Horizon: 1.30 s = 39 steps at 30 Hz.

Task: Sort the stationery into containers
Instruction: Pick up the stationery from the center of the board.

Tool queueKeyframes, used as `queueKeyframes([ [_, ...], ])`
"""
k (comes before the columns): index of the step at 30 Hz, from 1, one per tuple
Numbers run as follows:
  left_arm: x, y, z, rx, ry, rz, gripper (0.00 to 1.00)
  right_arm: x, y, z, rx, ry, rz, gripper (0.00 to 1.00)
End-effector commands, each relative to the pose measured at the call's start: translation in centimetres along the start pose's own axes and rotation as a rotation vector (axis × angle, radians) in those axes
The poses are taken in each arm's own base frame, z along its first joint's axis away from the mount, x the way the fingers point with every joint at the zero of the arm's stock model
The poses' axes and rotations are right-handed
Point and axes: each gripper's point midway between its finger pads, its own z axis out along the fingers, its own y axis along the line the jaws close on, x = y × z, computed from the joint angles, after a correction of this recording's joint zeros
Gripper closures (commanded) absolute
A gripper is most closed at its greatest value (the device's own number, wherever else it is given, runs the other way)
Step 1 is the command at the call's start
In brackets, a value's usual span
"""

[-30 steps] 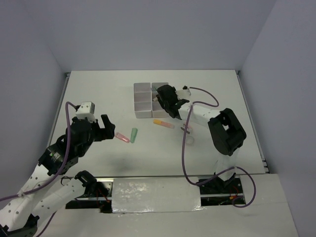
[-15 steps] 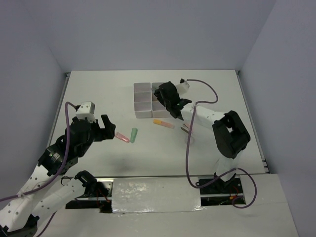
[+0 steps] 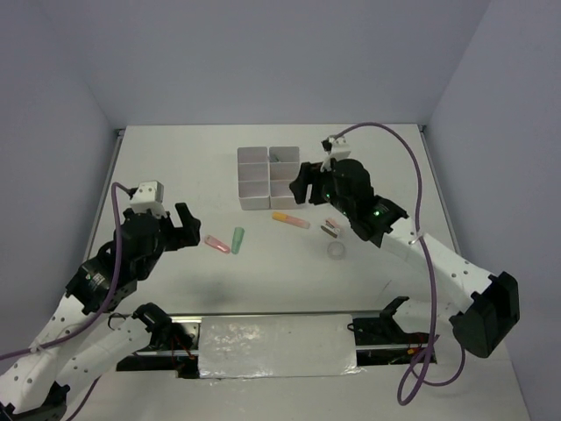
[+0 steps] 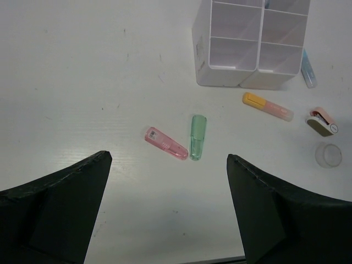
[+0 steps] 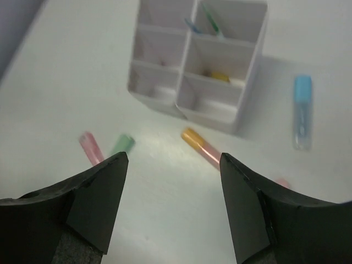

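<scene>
At centre of the top view, the right gripper (image 3: 302,186) has backed off the containers (image 3: 253,201), fingers spread, empty; the left gripper (image 3: 186,226) stays put, spread too.

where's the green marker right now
Left of centre in the top view, the green marker lies just right of the pink marker, below the containers.

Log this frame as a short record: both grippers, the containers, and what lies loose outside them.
left gripper: open, empty, hovering short of the pink marker and green marker
right gripper: open, empty, hovering near the containers
containers: white six-compartment block; thin pens at the far end, a yellow item in a middle compartment
other loose items: orange marker, blue marker, small clip, clear tape ring
</scene>
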Motion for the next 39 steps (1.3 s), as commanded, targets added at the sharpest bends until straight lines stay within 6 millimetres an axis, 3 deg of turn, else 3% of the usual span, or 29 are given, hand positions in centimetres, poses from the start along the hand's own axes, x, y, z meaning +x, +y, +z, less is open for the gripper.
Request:
queueKeyframes([
  [1, -0.8, 0.3, -0.1, -0.021, -0.032, -0.021, 0.01, 6.9, -3.9, -2.5, 0.09, 0.251, -0.148, 0.25],
  [3, -0.6, 0.4, 0.1, -0.029, -0.024, -0.017, 0.01, 8.8, -5.2, -3.3, 0.106, 0.318, -0.176, 0.25],
  [7, -0.3, 0.2, 0.5, -0.03, -0.008, -0.005, 0.01, 9.0, -8.6, -3.8, 0.152, 0.35, -0.09, 0.24],
  [9, -0.2, 0.2, 0.6, -0.033, -0.002, -0.001, 0.01, 9.9, -8.6, -4.5, 0.132, 0.38, -0.042, 0.25],
  [13, -0.2, 0.3, 0.7, -0.037, -0.002, -0.001, 0.01, 12.3, -11.6, -5.8, 0.325, 0.457, 0.03, 0.25],
  [22, -0.1, 0.2, 0.9, -0.038, 0.006, 0.006, 0.01, 16.6, -14.0, -8.0, 0.494, 0.514, 0.17, 0.39],
  [28, 0.0, 0.1, 0.9, -0.03, 0.008, 0.007, 0.01, 19.9, -14.6, -7.4, 0.511, 0.588, 0.195, 0.53],
  [39, 0.1, -0.2, 1.0, -0.022, 0.016, 0.014, 0.01, 22.6, -17.1, -5.5, 0.594, 0.664, 0.198, 0.59],
])
